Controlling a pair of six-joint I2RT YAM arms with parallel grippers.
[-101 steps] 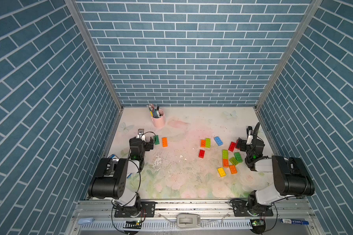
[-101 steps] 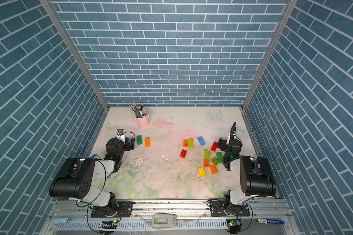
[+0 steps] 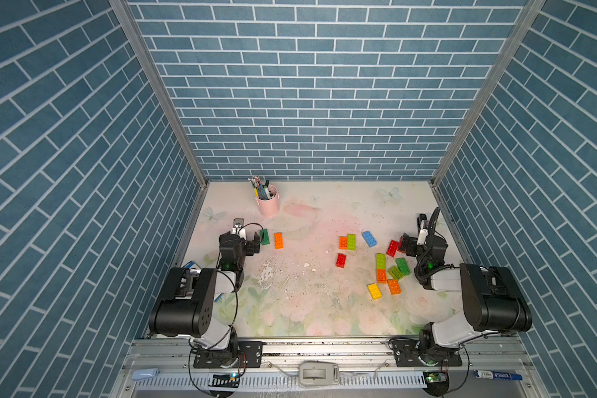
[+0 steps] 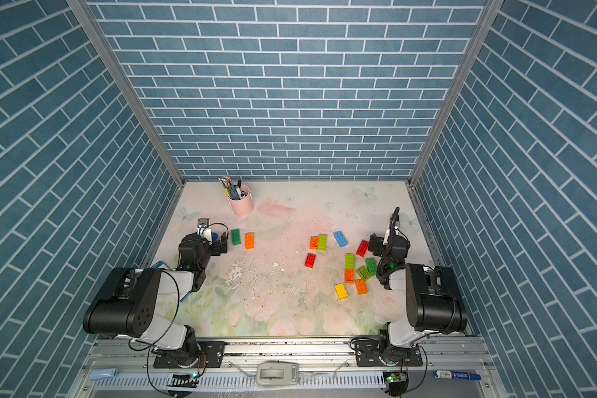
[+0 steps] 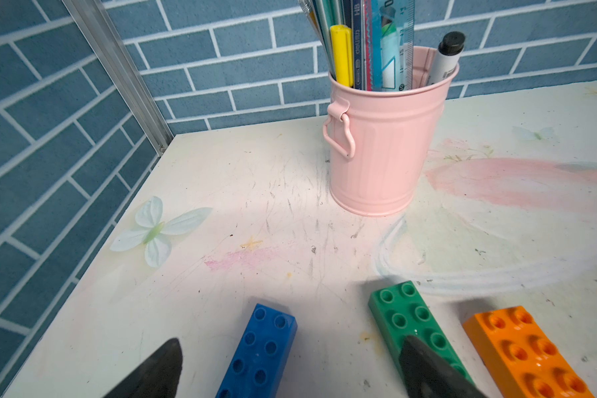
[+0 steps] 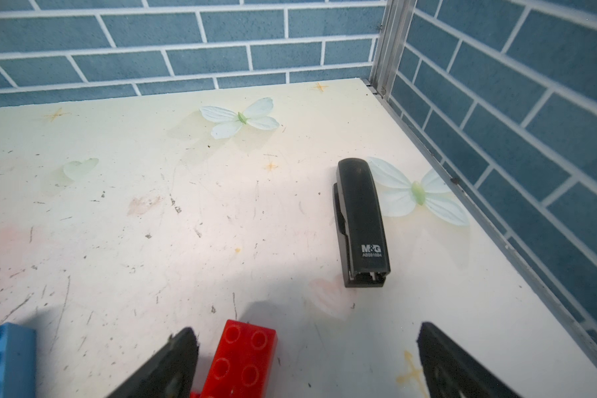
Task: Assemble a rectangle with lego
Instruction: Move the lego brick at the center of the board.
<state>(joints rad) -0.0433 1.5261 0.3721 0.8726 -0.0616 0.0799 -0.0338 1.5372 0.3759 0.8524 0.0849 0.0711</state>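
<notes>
Nothing seemingly moved, left claw [image 5: 290, 344], right claw [image 6: 305, 330] agape, glossy studded lego bricks [image 3: 278, 240]

The black-and-white left arm [image 3: 187, 303] is folded low by the left edge of the floral tabletop [image 3: 307, 310], its elbow back near the front edge and its wrist reaching toward the far edge. The left gripper [image 3: 247, 238] hangs just above the surface, black jaws spread wide. The matching right arm [image 3: 490, 299] mirrors it along the right edge. The right gripper [image 3: 413, 243] is likewise low, jaws fully apart.
</notes>
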